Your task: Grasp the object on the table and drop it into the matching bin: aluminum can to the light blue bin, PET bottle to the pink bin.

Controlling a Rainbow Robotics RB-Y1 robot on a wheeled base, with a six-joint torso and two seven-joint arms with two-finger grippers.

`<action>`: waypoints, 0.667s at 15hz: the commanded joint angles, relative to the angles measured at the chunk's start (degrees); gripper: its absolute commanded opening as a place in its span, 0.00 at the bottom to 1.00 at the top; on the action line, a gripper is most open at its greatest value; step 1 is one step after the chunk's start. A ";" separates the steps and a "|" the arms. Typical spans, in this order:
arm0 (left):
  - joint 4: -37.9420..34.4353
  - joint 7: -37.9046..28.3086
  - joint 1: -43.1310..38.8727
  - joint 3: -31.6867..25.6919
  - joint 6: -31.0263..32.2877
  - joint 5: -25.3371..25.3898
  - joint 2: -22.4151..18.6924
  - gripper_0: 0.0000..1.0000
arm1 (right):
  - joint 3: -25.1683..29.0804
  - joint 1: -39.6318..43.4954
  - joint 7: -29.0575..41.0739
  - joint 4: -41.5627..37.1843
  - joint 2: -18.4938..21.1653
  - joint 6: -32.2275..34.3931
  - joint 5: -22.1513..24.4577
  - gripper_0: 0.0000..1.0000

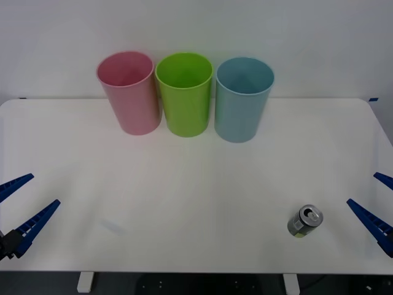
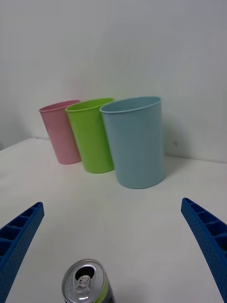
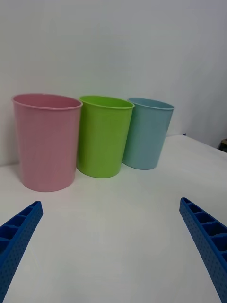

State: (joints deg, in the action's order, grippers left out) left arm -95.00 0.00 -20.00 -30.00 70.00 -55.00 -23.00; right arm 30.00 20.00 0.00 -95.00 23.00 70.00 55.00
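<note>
The right gripper (image 1: 379,206) hovers high at the near right edge of the desk (image 1: 184,184), just to the right of the aluminum can (image 1: 305,220), its blue fingers (image 2: 210,241) pointing toward the bins; its jaws are spread wide and hold nothing, touching nothing. The left gripper (image 1: 21,206) waits at the near left edge, well apart from the can, its jaws likewise spread and bare. The can stands upright, long axis vertical, its silver top and pull-tab facing up, well nearer than the bins. At the far side of the desk, beyond the can, stand the pink bin (image 1: 129,92), a lime green bin (image 1: 184,93) and the light blue bin (image 1: 242,98), side by side, mouths up.
</note>
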 commanded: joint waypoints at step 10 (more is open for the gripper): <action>0.00 0.00 0.00 0.00 0.00 0.00 0.00 1.00 | -1.70 4.61 -0.88 1.57 2.05 -0.22 -2.88 1.00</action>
State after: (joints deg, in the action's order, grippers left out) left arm -95.00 0.00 -20.00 -30.00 70.00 -55.00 -23.00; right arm 28.44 24.04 -0.66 -93.56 24.47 69.65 52.66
